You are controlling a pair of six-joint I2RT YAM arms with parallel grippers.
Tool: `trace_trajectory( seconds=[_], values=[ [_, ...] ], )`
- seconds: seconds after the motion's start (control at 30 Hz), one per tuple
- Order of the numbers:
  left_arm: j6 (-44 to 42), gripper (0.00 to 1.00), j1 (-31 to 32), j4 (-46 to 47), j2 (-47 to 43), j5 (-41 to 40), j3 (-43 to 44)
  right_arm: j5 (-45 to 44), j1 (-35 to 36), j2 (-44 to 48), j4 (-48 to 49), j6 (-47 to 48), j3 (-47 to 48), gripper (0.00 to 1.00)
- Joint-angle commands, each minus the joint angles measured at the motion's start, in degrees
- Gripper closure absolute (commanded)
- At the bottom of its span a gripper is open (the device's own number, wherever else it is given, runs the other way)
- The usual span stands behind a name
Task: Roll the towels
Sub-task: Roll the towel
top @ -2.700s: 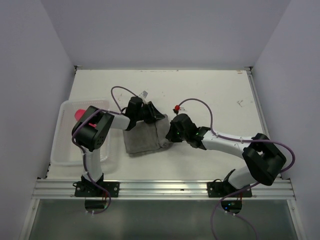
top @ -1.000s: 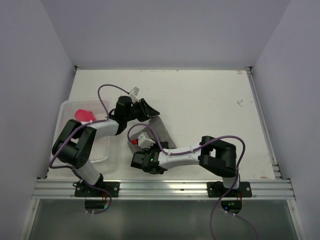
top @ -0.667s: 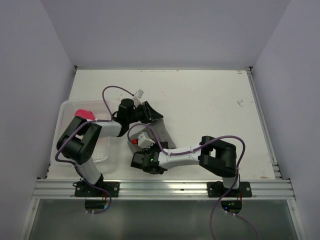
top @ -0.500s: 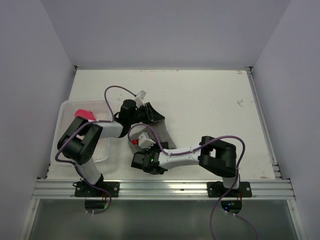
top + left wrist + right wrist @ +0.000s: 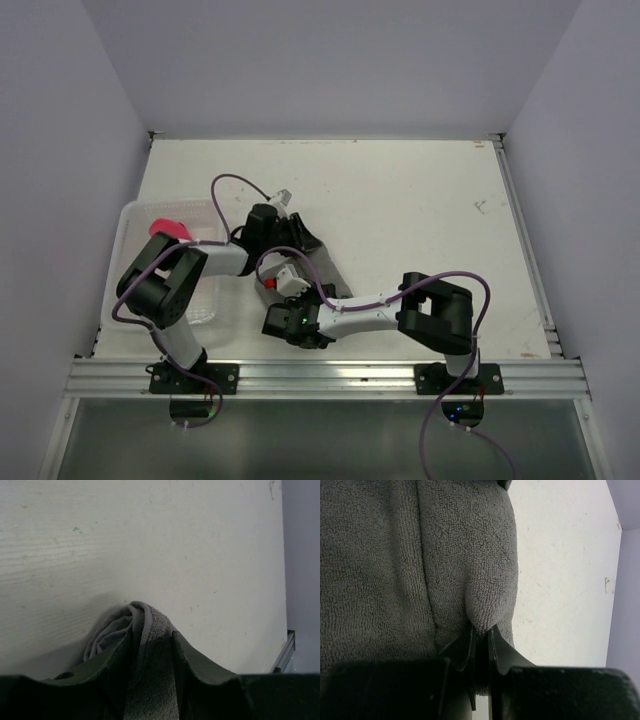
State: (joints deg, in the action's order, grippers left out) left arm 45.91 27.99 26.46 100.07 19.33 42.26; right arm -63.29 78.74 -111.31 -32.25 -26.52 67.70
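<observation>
Where the grey towel lay: the grey towel (image 5: 322,266) was on the table (image 5: 430,200), left of centre in the near half. It was stretched between the two hands and mostly hidden under them in the top view.
Left hand: the left hand (image 5: 152,636) was part open around the far end of the grey towel (image 5: 140,614). Its two fingers (image 5: 189,659) stood on either side of a bunched, curled wad of cloth that stuck out past their tips.
Left hand from above: the left hand (image 5: 298,236) sat just right of the basket, pointing right over the table.
Right hand: the right hand (image 5: 481,632) pinched a rounded fold at the edge of the grey towel (image 5: 395,555). The jaws were nearly together, with terry cloth caught between them.
Right arm: it reached leftward along the near side of the table, with the right hand (image 5: 288,322) at the near end of the towel.
Cloth: it was thick and doubled over, with a lengthwise crease in the right wrist view, and it rested on the table (image 5: 560,555).
Pink towel: the pink towel (image 5: 167,228) lay in the far part of the basket (image 5: 205,300) at the left edge of the table, apart from both hands and partly covered by the left arm.
Table: the table (image 5: 150,530) was white with faint specks.
</observation>
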Motion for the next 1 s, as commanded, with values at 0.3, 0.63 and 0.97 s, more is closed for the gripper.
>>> trace_trajectory(
  seconds=[0.3, 0.63, 0.97],
  values=[
    [-11.46, 0.5, -4.7, -18.81, -10.95, -15.73, 9.86, 6.95, 0.27, -0.58, 3.6, -4.06, -2.31, 1.0],
    [2.58, 0.51, -4.43, 6.45, -9.56, 8.94, -2.87, 7.3, 0.27, 0.12, 4.3, -4.85, -3.37, 1.0],
    [5.42, 0.54, -1.36, 16.08, -8.32, 8.62, -12.28, 7.83, 0.19, 0.04, 4.12, -5.03, -3.19, 1.0]
  ],
)
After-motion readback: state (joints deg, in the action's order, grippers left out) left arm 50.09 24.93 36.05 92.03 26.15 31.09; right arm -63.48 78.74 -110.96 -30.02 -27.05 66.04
